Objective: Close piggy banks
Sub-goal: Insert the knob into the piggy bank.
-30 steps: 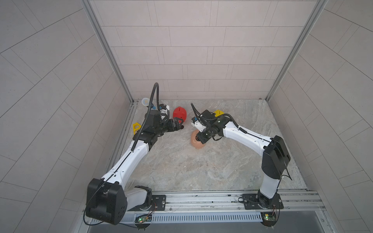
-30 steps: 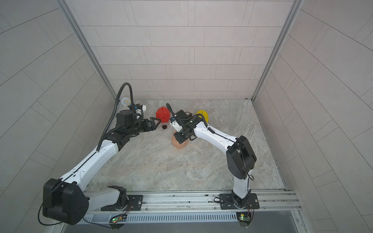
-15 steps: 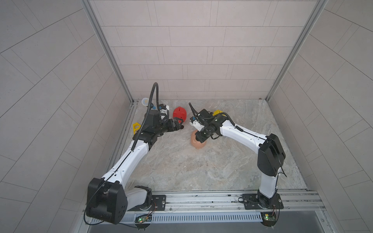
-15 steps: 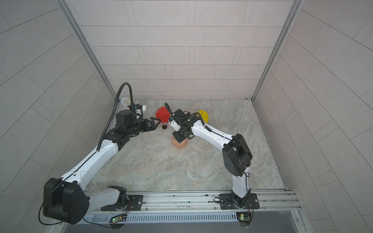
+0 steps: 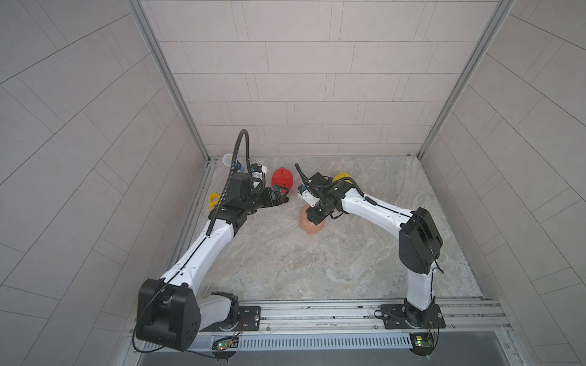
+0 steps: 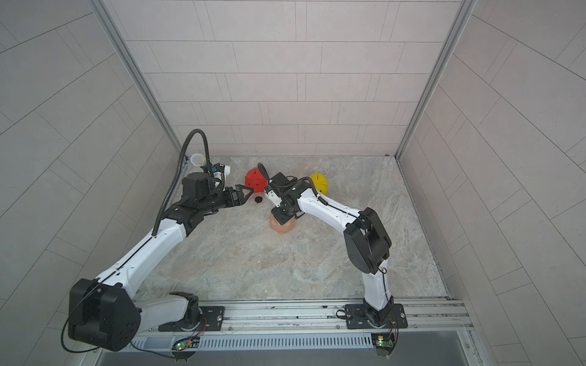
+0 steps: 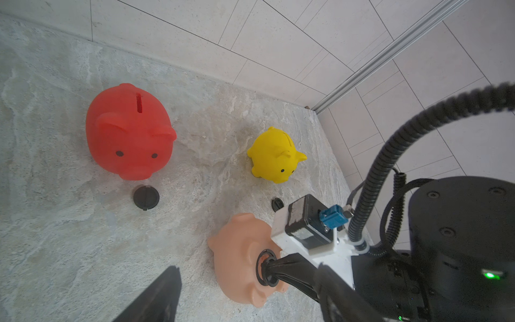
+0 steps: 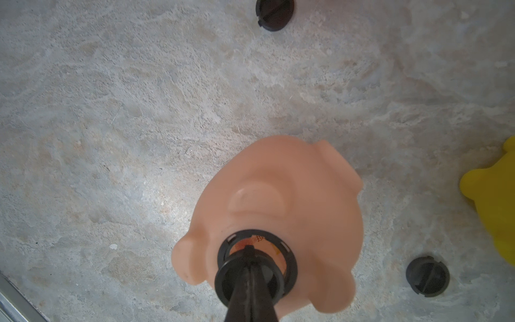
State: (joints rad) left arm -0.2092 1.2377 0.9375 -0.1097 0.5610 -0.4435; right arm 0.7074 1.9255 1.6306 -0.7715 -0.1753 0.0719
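Three piggy banks (image 7: pixel 128 131) (image 7: pixel 274 156) (image 7: pixel 237 259), three black plugs (image 8: pixel 274 14) (image 8: pixel 427 276) (image 8: pixel 223 274)

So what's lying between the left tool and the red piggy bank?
A loose black plug lies just off the red piggy bank's snout, short of the left tool; clearest in the left wrist view.

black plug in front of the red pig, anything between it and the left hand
Nothing visible. The black plug lies in front of the red pig, and the open left hand is beside it with only bare table between.
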